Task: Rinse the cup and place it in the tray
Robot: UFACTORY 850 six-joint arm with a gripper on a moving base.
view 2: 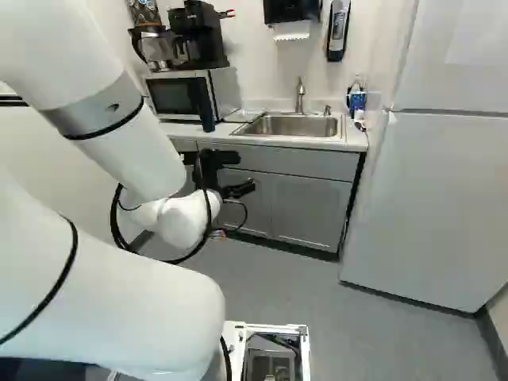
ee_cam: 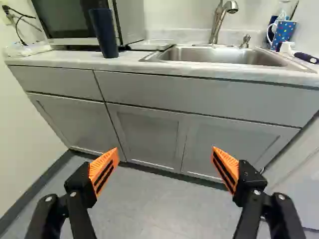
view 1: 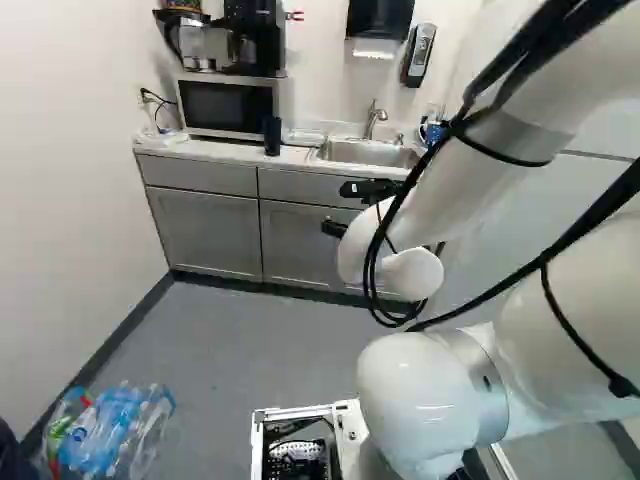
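My gripper (view 1: 341,208) is held in front of the lower cabinets, below counter height. In the wrist view the gripper (ee_cam: 165,155) stands wide open, nothing between its orange pads. A tall dark blue cup (ee_cam: 103,33) stands upright on the counter beside the microwave, ahead of the gripper and above its level; the cup (view 1: 272,136) also shows in the left base view. Between cup and sink lies a low, pale, flat item that looks like the tray (ee_cam: 151,45). The faucet (ee_cam: 219,21) rises behind the steel sink (ee_cam: 214,56).
A microwave (view 2: 181,94) carries coffee machines. A dotted mug (ee_cam: 283,34) and bottle stand right of the sink in the right base view. Grey cabinets (ee_cam: 199,94) front the counter. A tall white fridge (view 2: 429,206) stands at the right; bagged bottles (view 1: 105,432) lie on the floor.
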